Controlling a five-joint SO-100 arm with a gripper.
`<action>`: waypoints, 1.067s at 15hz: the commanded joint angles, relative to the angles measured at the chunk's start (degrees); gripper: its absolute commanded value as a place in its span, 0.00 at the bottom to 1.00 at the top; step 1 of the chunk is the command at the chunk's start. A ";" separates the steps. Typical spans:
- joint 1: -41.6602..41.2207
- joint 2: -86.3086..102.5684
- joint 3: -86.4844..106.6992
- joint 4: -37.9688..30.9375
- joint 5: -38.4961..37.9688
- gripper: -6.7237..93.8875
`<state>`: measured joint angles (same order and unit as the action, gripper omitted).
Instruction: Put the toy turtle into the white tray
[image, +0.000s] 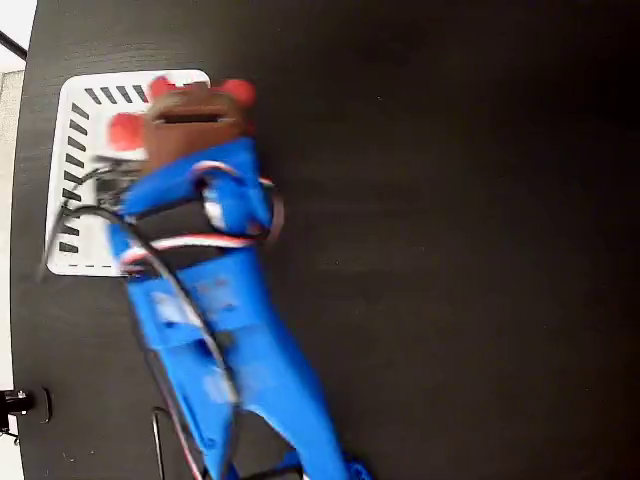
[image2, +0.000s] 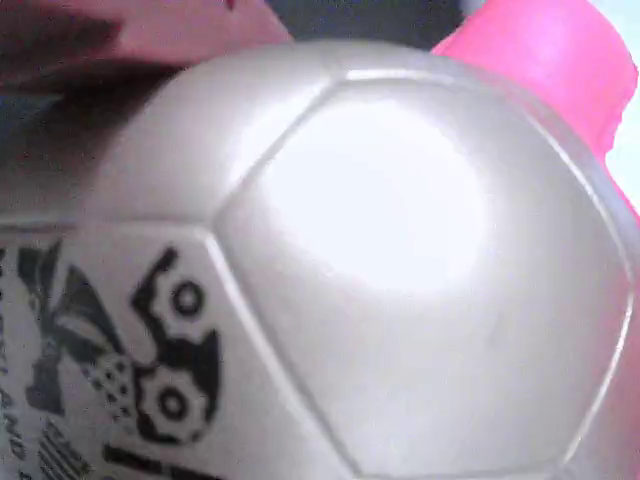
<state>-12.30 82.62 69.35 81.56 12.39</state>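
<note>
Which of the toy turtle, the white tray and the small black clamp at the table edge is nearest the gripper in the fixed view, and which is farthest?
1. toy turtle: right at the gripper, by the tray's upper right corner.
2. white tray: just left of the gripper, partly under the arm.
3. black clamp: far off at the table's lower left edge.

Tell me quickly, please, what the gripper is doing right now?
Gripper: fingers hidden; the toy turtle fills the wrist view, above the white tray. Grip cannot be told.
</note>
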 joint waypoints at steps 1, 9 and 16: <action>-4.66 1.14 -4.92 0.18 -0.44 0.07; -12.22 -9.93 -10.02 -0.09 0.18 0.07; -13.71 -15.12 -13.80 2.29 3.34 0.07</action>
<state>-25.31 65.04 58.97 82.79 14.68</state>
